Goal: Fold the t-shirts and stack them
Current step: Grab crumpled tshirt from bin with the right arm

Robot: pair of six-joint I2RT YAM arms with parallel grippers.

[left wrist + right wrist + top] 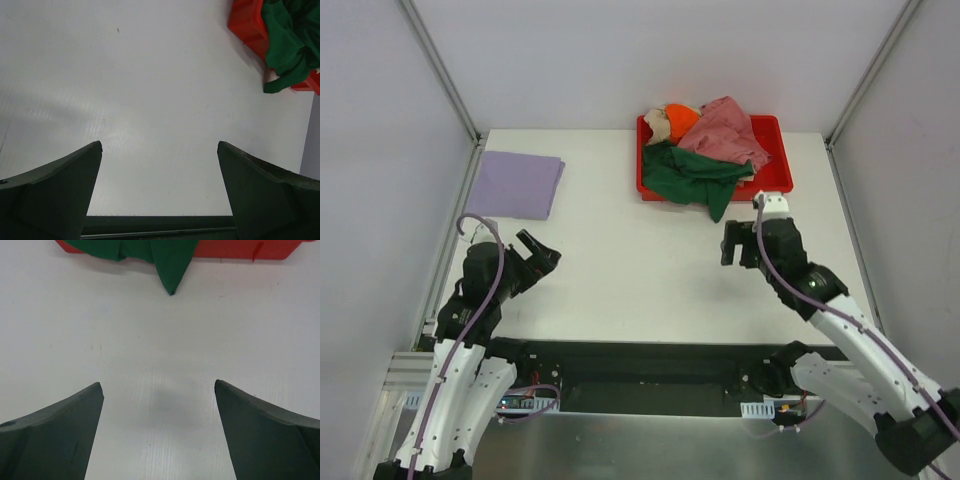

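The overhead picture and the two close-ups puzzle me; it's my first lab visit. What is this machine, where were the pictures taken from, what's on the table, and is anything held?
It is a robot: a left arm and a right arm bolted at the near edge of a table, each ending in two-finger jaws. The overhead picture comes from a fixed camera above and behind them. Each close-up comes from a wrist camera; the dark shapes at the bottom are that arm's jaws. A folded lavender shirt lies far left. A red tray at the back holds a crumpled dark green shirt, spilling over its rim, a pink shirt, an orange shirt and a beige shirt. Both jaws stand open, holding nothing.
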